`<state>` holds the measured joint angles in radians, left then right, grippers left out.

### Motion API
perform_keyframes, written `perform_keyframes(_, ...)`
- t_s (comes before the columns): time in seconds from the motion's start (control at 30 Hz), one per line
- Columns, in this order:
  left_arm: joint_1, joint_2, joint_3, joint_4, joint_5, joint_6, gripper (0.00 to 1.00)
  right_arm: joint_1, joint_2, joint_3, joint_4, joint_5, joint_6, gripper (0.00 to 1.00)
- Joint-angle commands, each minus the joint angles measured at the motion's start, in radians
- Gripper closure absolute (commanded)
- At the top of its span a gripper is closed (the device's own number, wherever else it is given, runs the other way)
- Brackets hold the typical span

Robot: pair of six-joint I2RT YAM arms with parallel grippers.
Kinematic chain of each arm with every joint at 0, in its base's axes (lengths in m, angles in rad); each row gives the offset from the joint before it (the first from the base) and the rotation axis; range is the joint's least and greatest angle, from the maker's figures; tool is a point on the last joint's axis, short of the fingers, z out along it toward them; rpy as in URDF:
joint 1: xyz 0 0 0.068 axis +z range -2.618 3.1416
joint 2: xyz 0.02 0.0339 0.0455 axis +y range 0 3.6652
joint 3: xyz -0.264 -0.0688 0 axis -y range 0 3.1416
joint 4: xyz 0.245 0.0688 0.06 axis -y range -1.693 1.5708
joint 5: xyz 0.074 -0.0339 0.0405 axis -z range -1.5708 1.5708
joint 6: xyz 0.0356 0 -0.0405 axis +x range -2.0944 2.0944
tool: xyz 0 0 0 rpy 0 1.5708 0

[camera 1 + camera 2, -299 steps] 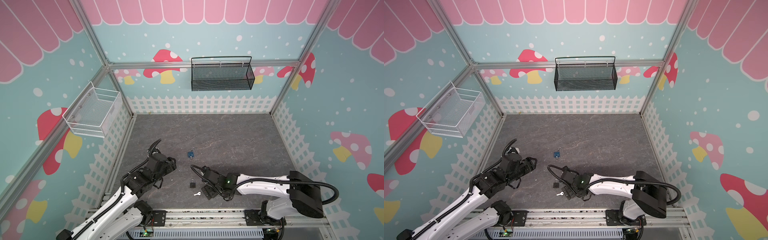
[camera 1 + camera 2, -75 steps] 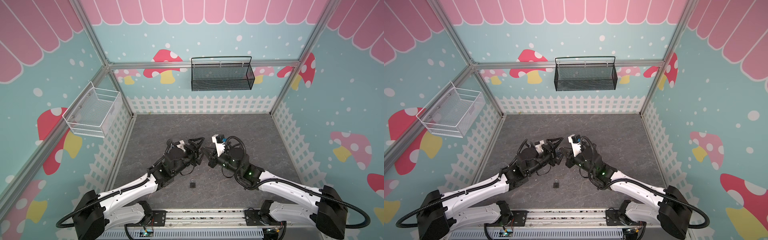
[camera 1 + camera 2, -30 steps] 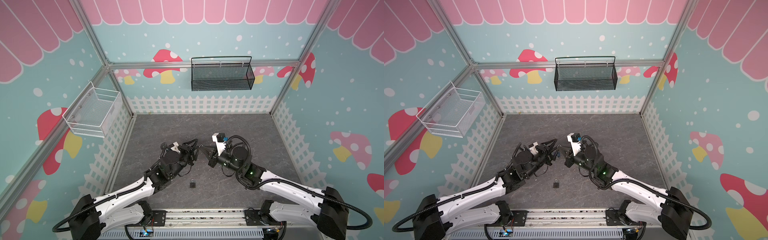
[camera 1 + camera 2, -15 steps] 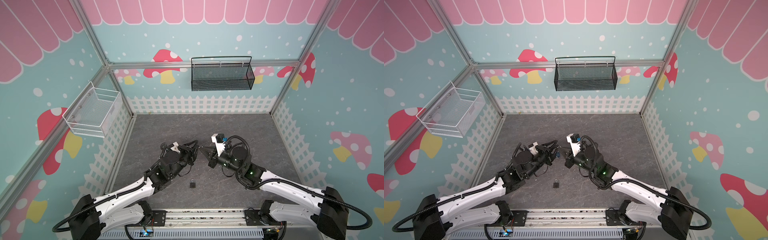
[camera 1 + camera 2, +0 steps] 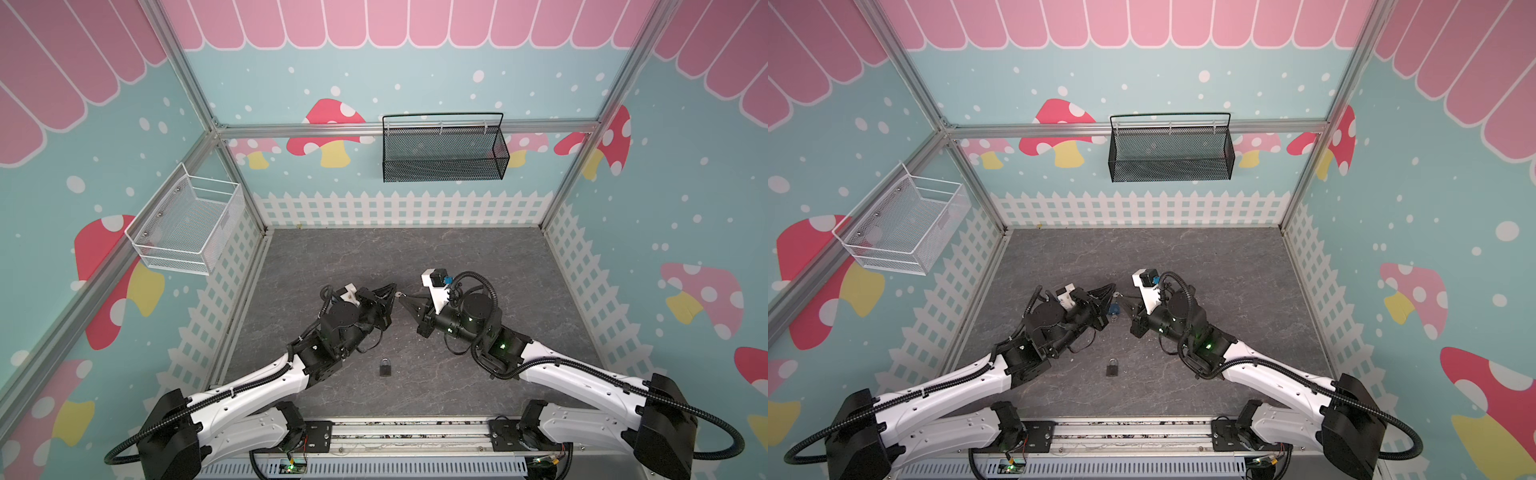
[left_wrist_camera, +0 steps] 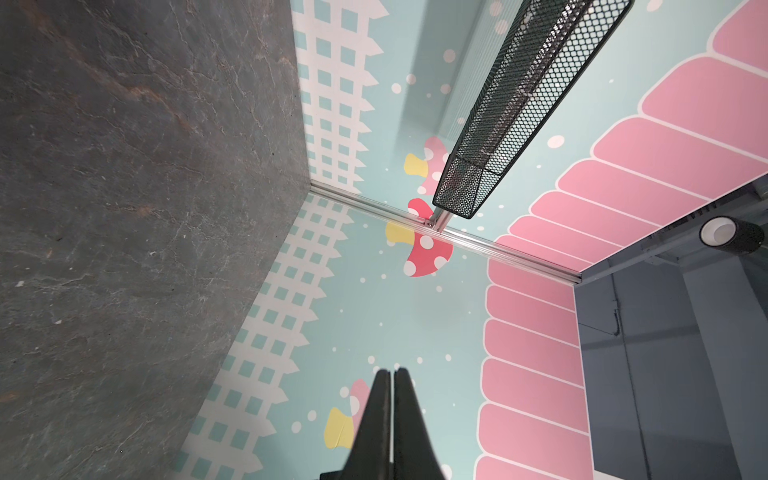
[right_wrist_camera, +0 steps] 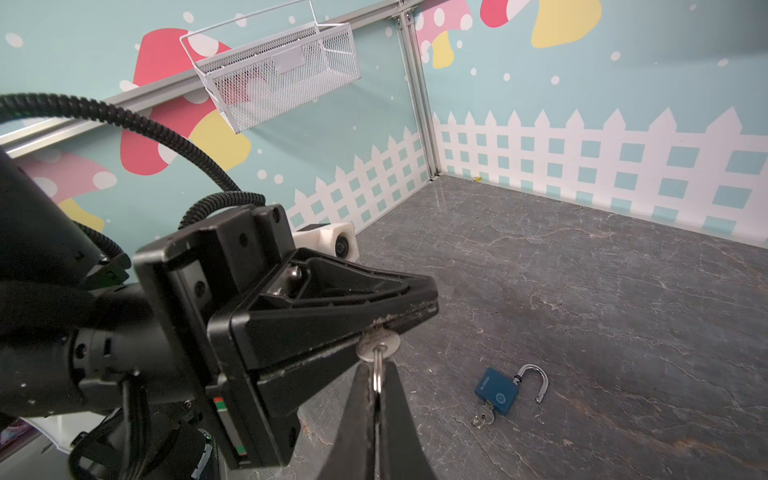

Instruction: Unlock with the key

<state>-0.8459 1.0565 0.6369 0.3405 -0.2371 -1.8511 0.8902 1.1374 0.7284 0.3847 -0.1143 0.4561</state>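
1. Grey stone-patterned floor [image 5: 457,257] inside a walled cell is the work surface. Both arms meet above its middle.
2. Key location: the key [image 7: 378,345] is off the floor, between the two grippers. Its round head is exposed in the right wrist view.
3. Right gripper [image 7: 377,368]: fully closed, pinching the ring [image 7: 377,378] threaded through the key's head.
4. Left gripper [image 7: 430,305]: fully closed. The key's blade end runs into the seam near the tips and appears clamped there. The left wrist view shows no key, so the depth of bite cannot be told.
5. Locks: a blue padlock [image 7: 496,390] lies on the floor near the grippers, with its shackle swung open and a second key [image 7: 482,417] in its base. A black padlock [image 5: 385,368] lies nearer the base rail, between the arms. Its shackle appears seated, so it is probably the remaining target.
6. Step in hand, as judged: a transfer or re-grip of the key between the arms.
7. Recommended practice:
   - The right gripper should release only once the left clamp proves firm.
   - The final grip should sit on the head, with the blade free and in line with the fingers. A grip on the blade cannot insert the key.
   - The thin key may pivot on the ring or drop, so any exchange should be slow.
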Motion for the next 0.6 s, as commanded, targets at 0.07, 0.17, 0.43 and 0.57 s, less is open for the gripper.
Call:
perform_keyframes(0.07,-0.004,-0.013,0.003,-0.007,-0.021,0.021,1.00,-0.002,-0.028,0.015,-0.028,-0.002,-0.023,0.95)
perform_keyframes(0.17,0.002,-0.014,0.013,-0.025,-0.021,0.082,1.00,-0.003,-0.042,0.029,-0.070,-0.002,-0.020,0.85)
perform_keyframes(0.43,0.128,-0.014,0.097,-0.099,0.193,0.564,1.00,-0.071,-0.115,0.065,-0.195,-0.272,0.113,0.32)
perform_keyframes(0.57,0.138,-0.005,0.127,-0.079,0.291,0.841,1.00,-0.164,-0.128,0.073,-0.177,-0.472,0.253,0.31)
